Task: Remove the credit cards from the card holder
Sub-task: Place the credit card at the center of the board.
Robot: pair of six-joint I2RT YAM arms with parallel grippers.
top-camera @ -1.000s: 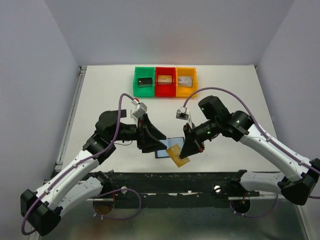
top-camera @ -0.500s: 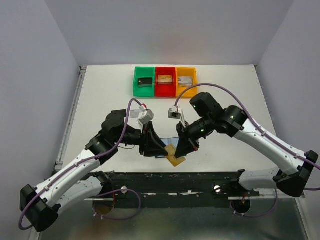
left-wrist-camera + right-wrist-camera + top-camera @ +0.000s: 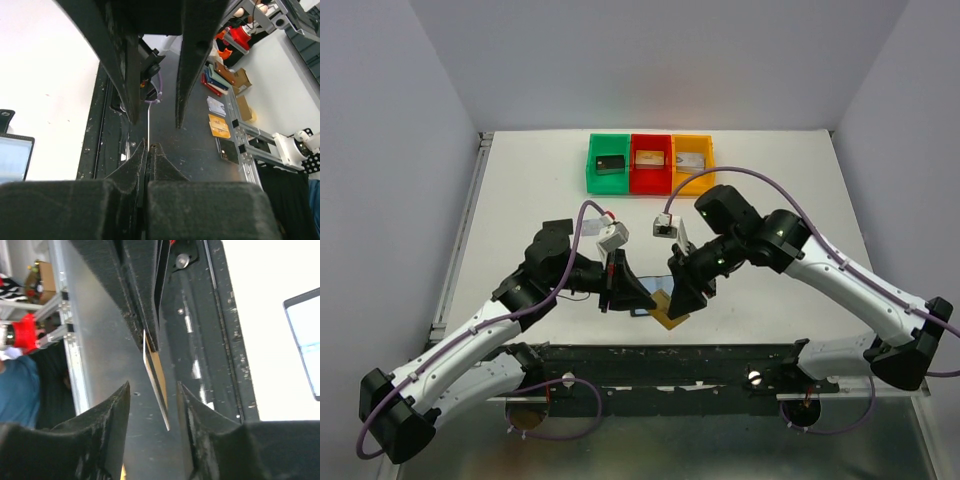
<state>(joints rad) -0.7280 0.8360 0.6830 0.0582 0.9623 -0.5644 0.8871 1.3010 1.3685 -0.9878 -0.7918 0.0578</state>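
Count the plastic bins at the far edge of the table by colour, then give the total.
Green bin: 1
Red bin: 1
Yellow bin: 1
Total: 3

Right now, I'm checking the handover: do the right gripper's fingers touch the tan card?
Apart. The right wrist view shows the right gripper open, the tan card edge-on between, gaps either side.
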